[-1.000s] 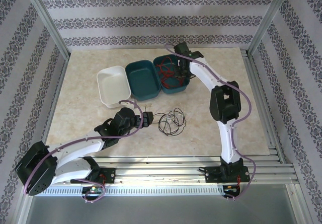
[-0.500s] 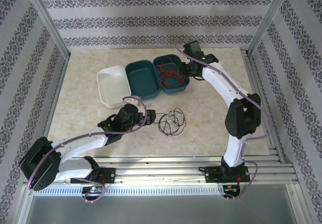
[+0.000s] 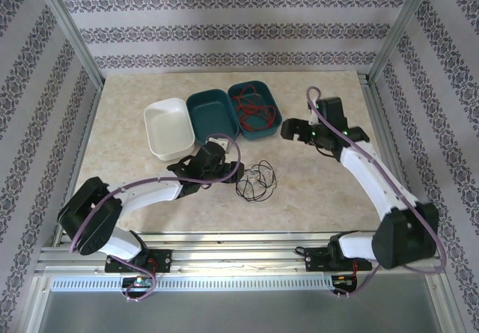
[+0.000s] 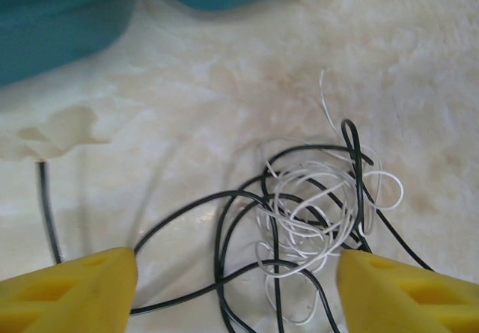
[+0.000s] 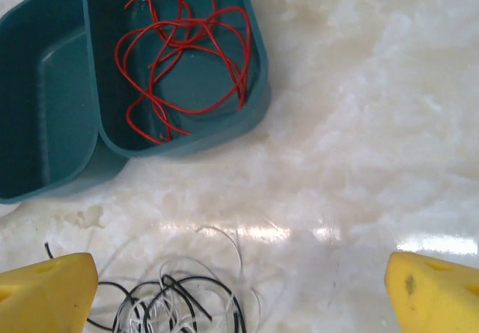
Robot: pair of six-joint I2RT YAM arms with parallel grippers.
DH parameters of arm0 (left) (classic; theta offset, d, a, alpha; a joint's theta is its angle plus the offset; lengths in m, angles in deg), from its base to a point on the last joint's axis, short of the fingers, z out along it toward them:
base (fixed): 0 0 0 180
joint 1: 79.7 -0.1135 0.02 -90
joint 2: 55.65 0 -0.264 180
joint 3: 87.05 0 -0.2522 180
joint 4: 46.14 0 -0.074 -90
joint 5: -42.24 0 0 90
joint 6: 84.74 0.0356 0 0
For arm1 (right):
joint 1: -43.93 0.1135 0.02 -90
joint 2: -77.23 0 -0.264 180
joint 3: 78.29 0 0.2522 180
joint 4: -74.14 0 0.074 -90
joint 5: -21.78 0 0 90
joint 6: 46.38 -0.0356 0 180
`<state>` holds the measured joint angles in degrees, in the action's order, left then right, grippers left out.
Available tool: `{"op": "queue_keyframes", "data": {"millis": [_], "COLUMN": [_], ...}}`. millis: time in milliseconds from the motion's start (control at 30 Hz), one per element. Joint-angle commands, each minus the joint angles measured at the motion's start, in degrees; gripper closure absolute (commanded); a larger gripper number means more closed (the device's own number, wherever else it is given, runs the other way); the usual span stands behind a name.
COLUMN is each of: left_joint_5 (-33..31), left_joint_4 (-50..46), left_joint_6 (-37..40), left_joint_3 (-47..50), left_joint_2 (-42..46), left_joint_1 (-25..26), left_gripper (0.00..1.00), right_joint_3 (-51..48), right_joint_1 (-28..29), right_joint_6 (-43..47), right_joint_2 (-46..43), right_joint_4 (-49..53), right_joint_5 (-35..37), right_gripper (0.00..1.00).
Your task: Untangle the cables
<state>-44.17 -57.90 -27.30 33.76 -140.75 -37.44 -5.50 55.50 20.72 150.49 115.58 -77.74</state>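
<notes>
A pale marble-look table [image 3: 120, 146] stands between patterned walls. The left gripper [image 4: 236, 295] has its yellow fingers [image 4: 67, 288] well apart and grips nothing. They sit one on each side of the tangle of black and white wires [image 4: 314, 213], near the middle of the table. The right gripper [image 5: 239, 295] is spread wide and empty, just right of a teal tub [image 5: 258, 101] holding the red wires [image 5: 187, 56]. Toward the far edge, an empty teal tub [image 3: 213, 116] and a white tub [image 3: 168, 127] sit beside it.

Overhead view from behind; both wrist views — close, downward — share the cables [image 4: 307, 213] (black, white).
</notes>
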Motion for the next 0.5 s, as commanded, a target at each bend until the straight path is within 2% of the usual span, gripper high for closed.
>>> {"op": "queue_keyframes", "data": {"millis": [0,200,300,467], "left_joint_5": [4.3,6.3,6.7,7.2], "left_joint_4": [-2.5,-4.2,-4.2,-3.7], "left_joint_6": [2.1,3.5,3.6,3.6], "left_joint_3": [-2.7,-5.0,-5.7,-7.3], "left_joint_2": [-2.0,-4.7,-6.3,-9.0], "left_joint_1": [-0.2,0.8,1.3,2.0], "left_gripper": [0.34,0.39,0.41,0.44], "right_joint_3": [-6.9,-15.3,-18.4,-22.5], "right_joint_1": [-3.0,-8.2,-9.1,-9.3], "right_joint_6": [-3.8,-7.9,-11.1,-9.7], "right_joint_2": [-7.7,-18.7,-21.9,-25.4], "right_joint_4": [-5.0,-10.4,-12.9,-15.6], "right_joint_5": [-1.1,-3.2,-1.8,-0.9], "right_gripper": [0.02,0.02,0.02,0.02]}}
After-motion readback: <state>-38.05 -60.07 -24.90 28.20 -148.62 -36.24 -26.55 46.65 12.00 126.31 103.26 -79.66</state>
